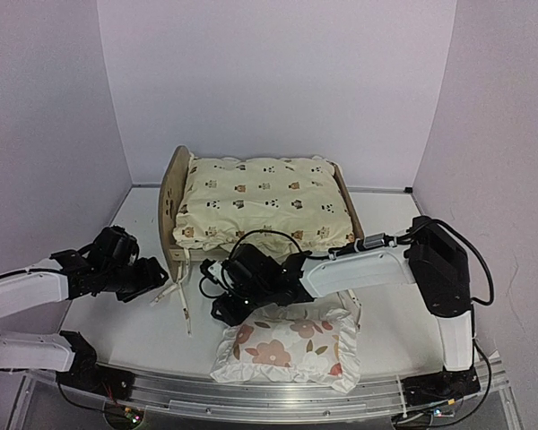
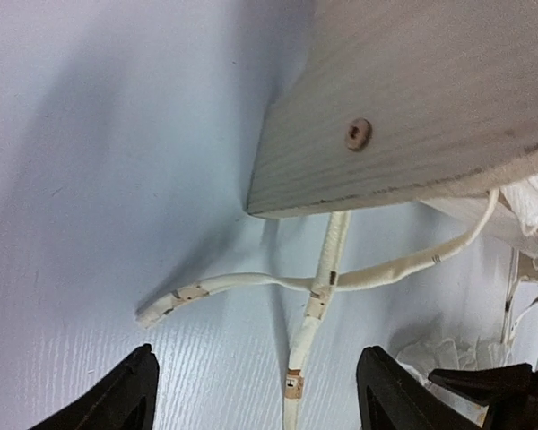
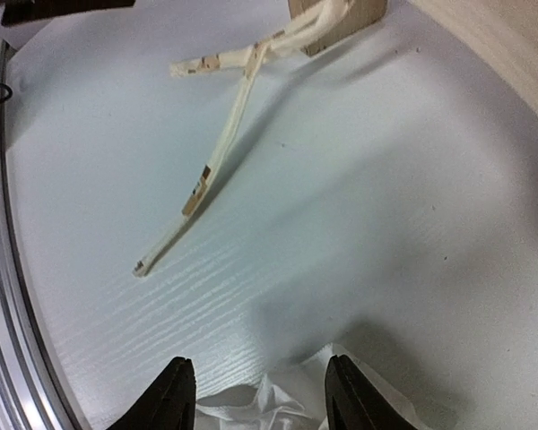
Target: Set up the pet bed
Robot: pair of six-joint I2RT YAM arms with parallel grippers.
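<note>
We see the pet bed (image 1: 171, 208) near the back of the white table (image 1: 134, 336), in the middle. It is made of pale wood with a round headboard on the left side. The wood has thin lines in it and one small round plug (image 2: 358, 133). A puffy cream cushion (image 1: 264, 202) with tiny animals lies on top of the bed. Two soft, flat tie strings (image 2: 316, 294) hang off its near left corner and cross each other on the table. A small white pillow (image 1: 291, 348) with red-brown flowers and a frilly edge lies at the near edge of the table, in front of the bed.

The left gripper (image 2: 255, 394) is by the strings. Its black fingers (image 2: 125, 399) are wide apart and hold nothing. The right gripper (image 3: 260, 385) is over the pillow's frill. Its fingers are apart too, and the crinkly white cloth lies loose under them.
</note>
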